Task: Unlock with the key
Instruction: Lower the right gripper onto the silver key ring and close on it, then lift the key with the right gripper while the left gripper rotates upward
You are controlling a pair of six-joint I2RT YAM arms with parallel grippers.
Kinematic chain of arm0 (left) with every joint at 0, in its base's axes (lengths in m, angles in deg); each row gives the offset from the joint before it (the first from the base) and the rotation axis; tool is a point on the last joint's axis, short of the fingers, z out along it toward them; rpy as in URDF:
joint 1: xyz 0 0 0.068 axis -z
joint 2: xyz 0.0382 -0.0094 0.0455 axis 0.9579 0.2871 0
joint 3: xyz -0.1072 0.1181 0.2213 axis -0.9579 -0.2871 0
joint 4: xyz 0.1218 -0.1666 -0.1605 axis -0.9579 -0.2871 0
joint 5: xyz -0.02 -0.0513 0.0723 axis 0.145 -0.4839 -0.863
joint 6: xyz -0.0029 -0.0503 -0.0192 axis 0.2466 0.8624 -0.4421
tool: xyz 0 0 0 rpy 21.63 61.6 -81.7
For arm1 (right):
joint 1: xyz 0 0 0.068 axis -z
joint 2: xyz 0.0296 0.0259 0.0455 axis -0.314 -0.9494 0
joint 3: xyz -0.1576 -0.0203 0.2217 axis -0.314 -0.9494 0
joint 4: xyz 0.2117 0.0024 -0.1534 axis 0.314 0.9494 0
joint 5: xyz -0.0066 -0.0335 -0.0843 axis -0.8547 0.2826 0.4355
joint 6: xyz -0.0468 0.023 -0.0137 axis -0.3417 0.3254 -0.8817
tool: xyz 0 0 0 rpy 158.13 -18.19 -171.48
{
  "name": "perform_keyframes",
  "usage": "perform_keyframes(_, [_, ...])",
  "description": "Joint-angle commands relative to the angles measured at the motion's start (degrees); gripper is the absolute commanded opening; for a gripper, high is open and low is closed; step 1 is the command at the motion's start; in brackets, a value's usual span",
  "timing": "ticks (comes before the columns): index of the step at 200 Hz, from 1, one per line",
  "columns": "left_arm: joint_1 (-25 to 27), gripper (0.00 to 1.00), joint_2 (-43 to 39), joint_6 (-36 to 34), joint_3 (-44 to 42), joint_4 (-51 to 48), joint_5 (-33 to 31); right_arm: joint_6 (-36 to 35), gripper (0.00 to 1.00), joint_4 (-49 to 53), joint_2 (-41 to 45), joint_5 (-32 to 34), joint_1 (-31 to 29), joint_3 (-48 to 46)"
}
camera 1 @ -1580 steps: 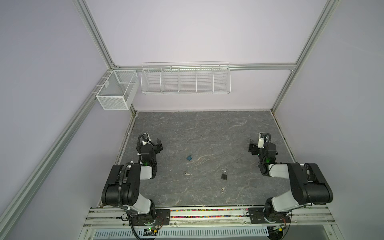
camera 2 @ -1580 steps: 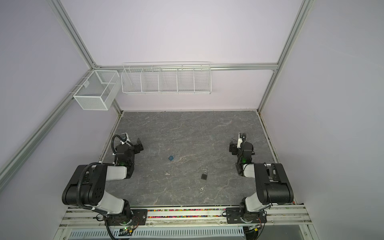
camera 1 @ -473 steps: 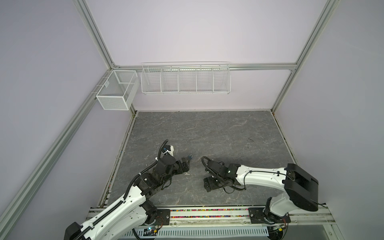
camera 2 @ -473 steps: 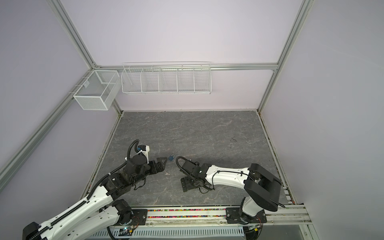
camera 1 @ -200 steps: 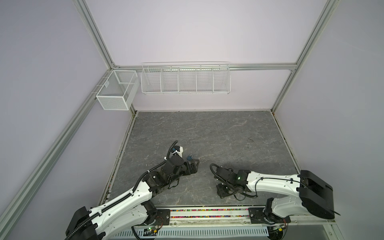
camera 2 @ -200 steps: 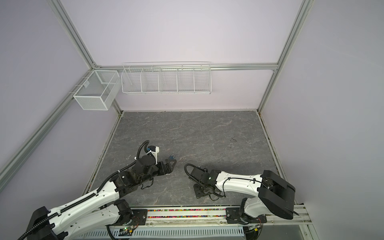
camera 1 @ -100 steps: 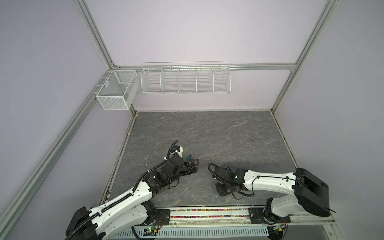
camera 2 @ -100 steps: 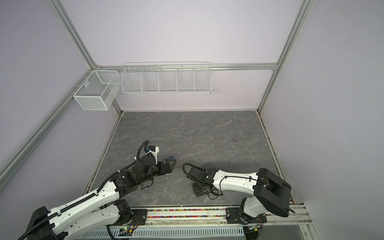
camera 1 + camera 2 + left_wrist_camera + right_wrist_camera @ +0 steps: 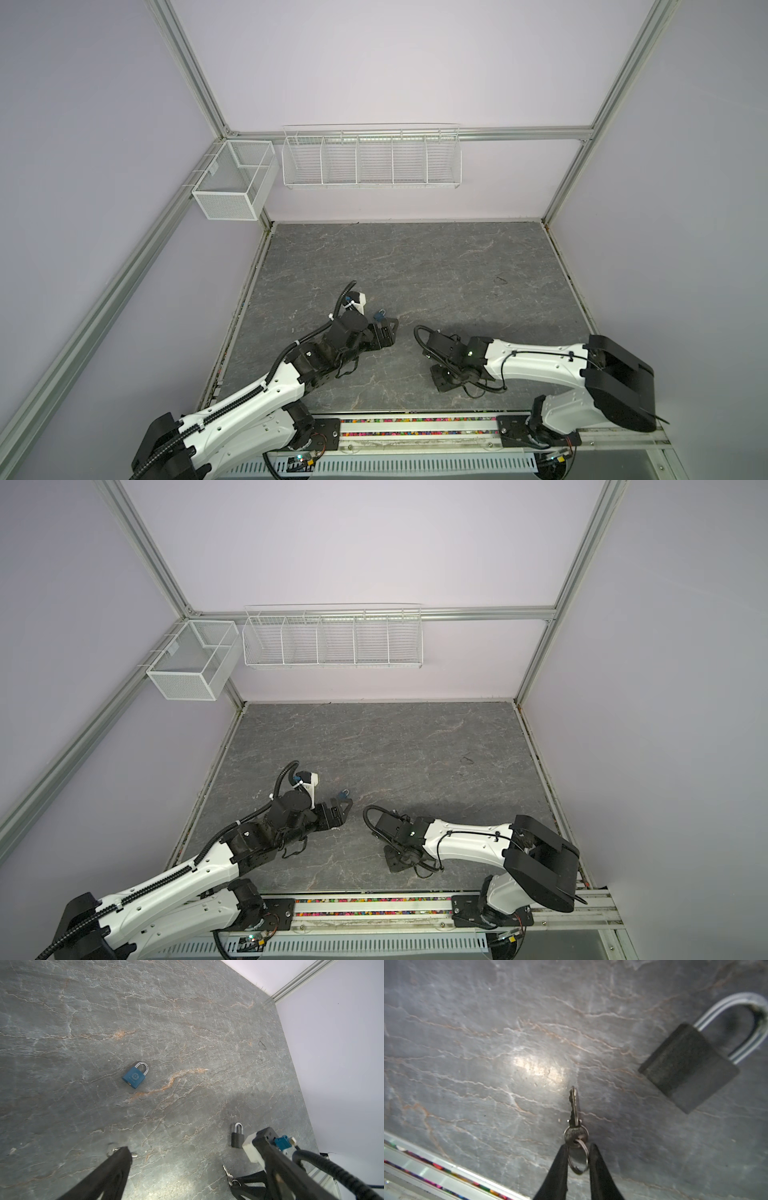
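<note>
Bench, grey and stone-veined [image 9: 467, 1043]. My right tool [image 9: 578, 1147] stands narrow, fingers [image 9: 558, 1167] either side of the wire ring [image 9: 578, 1172] on a small silver key [image 9: 574, 1109] lying near a black padlock [image 9: 689, 1068]; I cannot tell whether it grips. My left tool [image 9: 388, 332] gapes wide beside a blue padlock [image 9: 134, 1077]. Held by the ring alone, I judge, the key could swing and miss the keyhole.

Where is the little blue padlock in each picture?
Both top views: blue padlock lies just past the open left gripper's tips.
Left wrist: near the picture's centre, beyond the fingers.
Right wrist: not in it.
Shared landmark: the grey veined table, in all four; the black padlock links both wrist views.
</note>
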Motion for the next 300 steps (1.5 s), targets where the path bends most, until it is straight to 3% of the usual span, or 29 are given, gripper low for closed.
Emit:
perform_keyframes(1, [0.2,0.99,-0.1,0.2,1.6,-0.7,-0.9,0.7,0.17,0.4,-1.8,1.2,-0.4,0.0])
perform_keyframes(72, [0.2,0.99,-0.1,0.9,1.7,-0.1,-0.6,1.1,0.07,0.9,-1.5,3.6,-0.4,1.0])
perform_keyframes(123, [0.2,0.99,-0.7,3.2,1.6,1.1,0.4,0.4,0.06,0.7,1.2,6.0,-0.4,0.4])
perform_keyframes(206, [0.2,0.99,-1.7,7.9,2.3,2.9,2.5,-5.8,0.06,-2.3,8.8,11.3,-0.1,0.5])
perform_keyframes(300, [0.1,0.96,2.1,17.5,5.4,13.6,4.9,-15.0,0.06,-10.3,14.3,11.0,5.1,7.7])
